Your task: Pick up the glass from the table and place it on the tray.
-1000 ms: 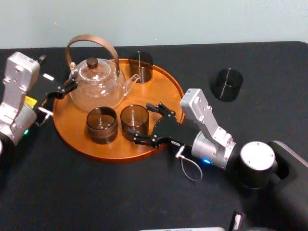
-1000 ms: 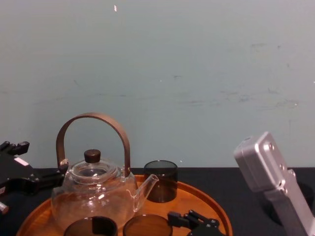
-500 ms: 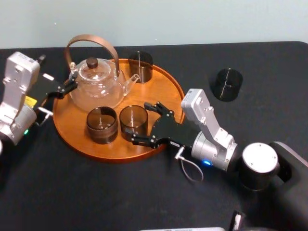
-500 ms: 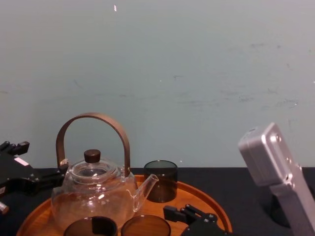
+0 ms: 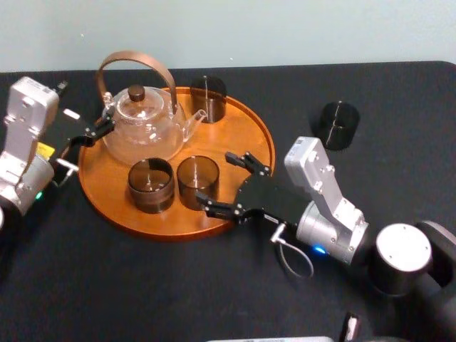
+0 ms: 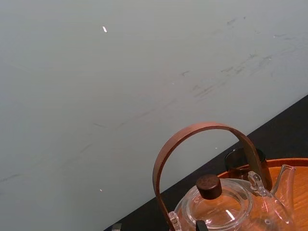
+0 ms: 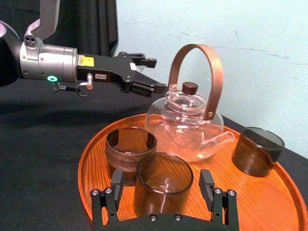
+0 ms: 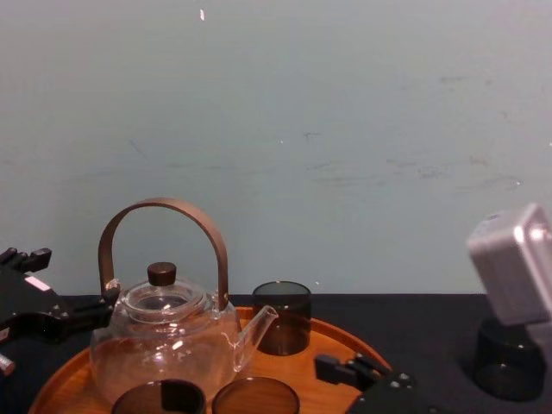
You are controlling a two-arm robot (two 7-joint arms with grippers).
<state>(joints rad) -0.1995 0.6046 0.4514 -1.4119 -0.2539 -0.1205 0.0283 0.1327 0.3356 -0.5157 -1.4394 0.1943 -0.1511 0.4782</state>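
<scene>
Three glasses (image 5: 197, 182) on tray (image 5: 242, 135), right gripper (image 5: 215, 179) spread beside; left gripper (image 7: 160, 74) by teapot (image 5: 142, 128)

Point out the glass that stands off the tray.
Head view: the glass stands alone on the table, on the robot's right of the tray, beyond the open right tool at the tray's right rim.

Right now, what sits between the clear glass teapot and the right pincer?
A short dark smoked glass on the round orange-brown wooden tray; head view shows it.
</scene>
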